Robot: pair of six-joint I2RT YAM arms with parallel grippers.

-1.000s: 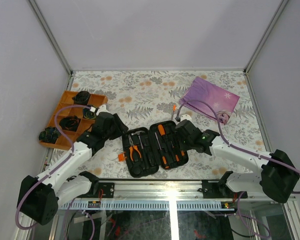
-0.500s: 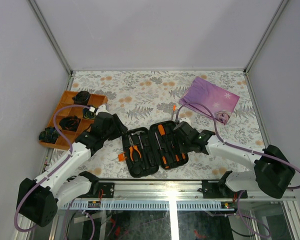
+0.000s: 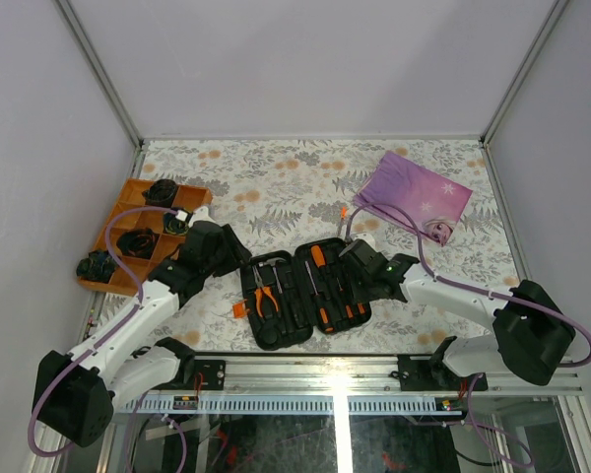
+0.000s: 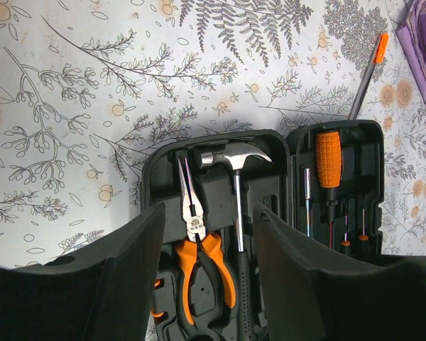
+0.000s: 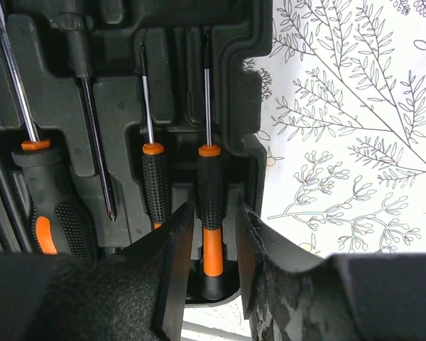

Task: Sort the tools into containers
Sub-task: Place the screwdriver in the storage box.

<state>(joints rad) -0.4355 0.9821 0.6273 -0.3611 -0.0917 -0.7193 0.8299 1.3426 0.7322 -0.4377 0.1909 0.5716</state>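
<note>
The case [image 3: 276, 340] lies open mid-worktop. The pliers [image 4: 199, 249], hammer [image 4: 236, 160] and screwdrivers [image 5: 150, 177] sit in their slots. My right end effector [image 5: 214, 209] is narrow around one screwdriver, not gripping. My left end effector [image 4: 207, 227] is wide and empty. I think one thin tool [image 4: 369, 71] is left, at the case's one o'clock.

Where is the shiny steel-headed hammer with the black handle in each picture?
Top external: the hammer lies in the left half of the open black hinged tool case, right of the orange-handled pliers.
Left wrist: hammer in the middle, head toward the top, right of the pliers.
Right wrist: not in it; only black-and-orange screwdrivers show.
Shared landmark: the tool case, in all three.
</note>
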